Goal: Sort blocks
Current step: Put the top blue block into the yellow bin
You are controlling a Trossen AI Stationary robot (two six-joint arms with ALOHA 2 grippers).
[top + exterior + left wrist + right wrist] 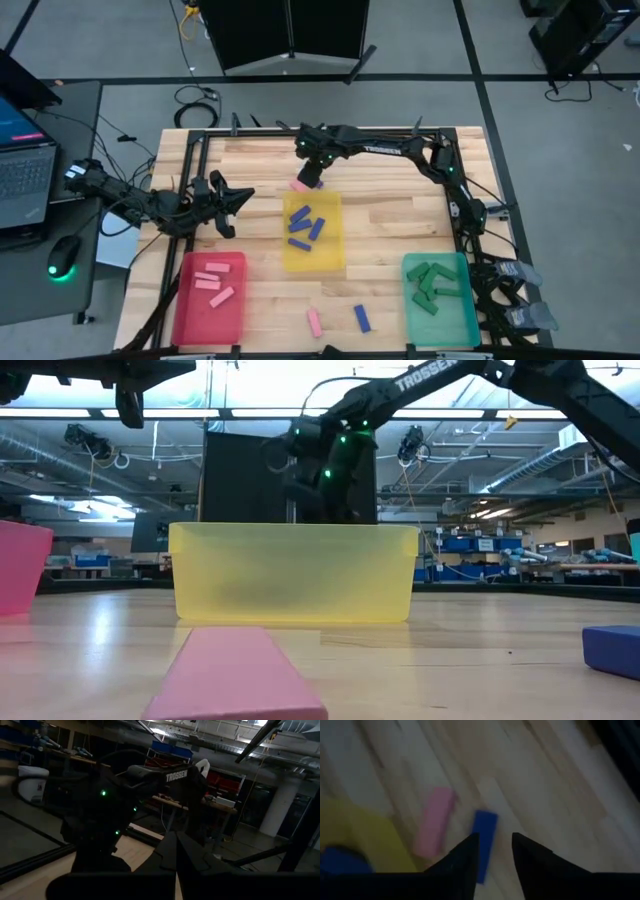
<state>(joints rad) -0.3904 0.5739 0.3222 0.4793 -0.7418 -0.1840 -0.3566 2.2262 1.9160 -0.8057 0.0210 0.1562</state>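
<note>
My right gripper hangs open just past the far edge of the yellow tray. In the right wrist view its fingers straddle one end of a loose blue block lying flat on the wood. I see no touch. A pink block lies flat beside it, also visible from above as the pink block. My left gripper waits shut above the table, left of the yellow tray. Another pink block and blue block lie near the near edge.
The yellow tray holds several blue blocks. The red tray at near left holds pink blocks. The teal tray at near right holds green blocks. A laptop and mouse sit on a side table to the left.
</note>
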